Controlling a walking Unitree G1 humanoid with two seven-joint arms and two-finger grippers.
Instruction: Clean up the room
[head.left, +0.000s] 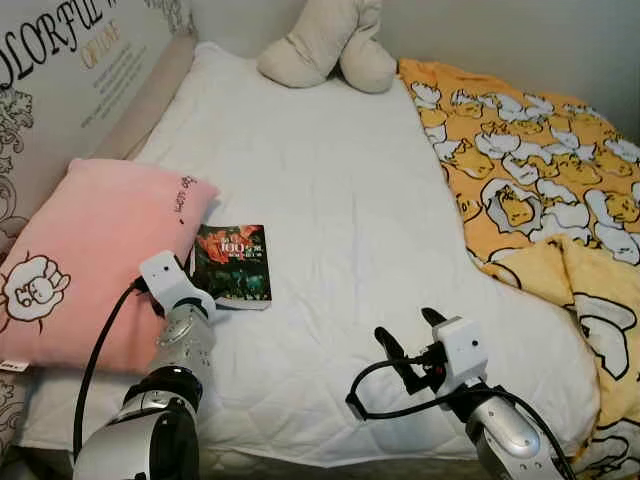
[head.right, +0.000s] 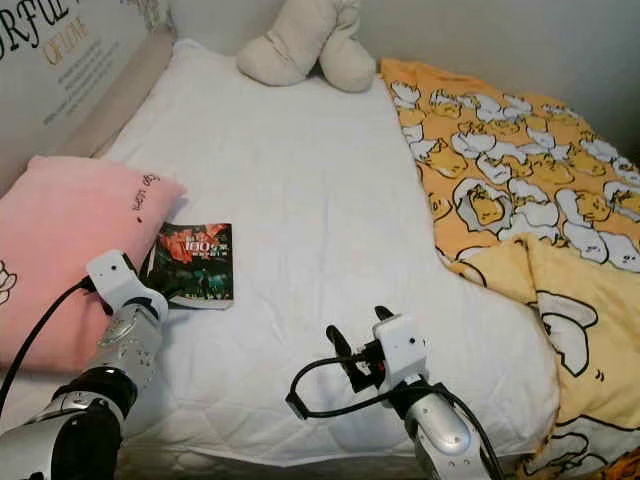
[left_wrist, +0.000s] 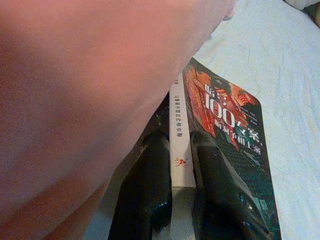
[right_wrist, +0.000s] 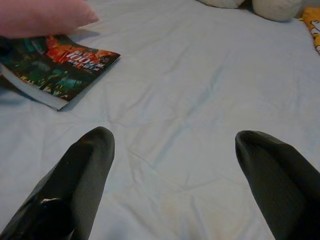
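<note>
Book (head.left: 232, 264) flat on white bed (head.left: 330, 200), just beside pink pillow (head.left: 85, 255). Left tool (left_wrist: 182, 165) at book's near edge, fingers (left_wrist: 150, 185) pinching the spine. Right tool (head.left: 408, 343) above bare sheet near bed's front edge, fingers (right_wrist: 80, 175) spread, holding nothing. Stuffed toy (head.left: 330, 42) at far end; yellow blanket (head.left: 540, 170) along right side.

Soft, even indoor light fills both eye views; the white bed (head.left: 330, 200) is bright without glare and shadows are faint. Both are sharp. In the left wrist view the pink pillow (left_wrist: 85, 90) is a close, unfocused blur. The right wrist view has a cool bluish cast, its near black fingers (right_wrist: 75, 190) soft.
</note>
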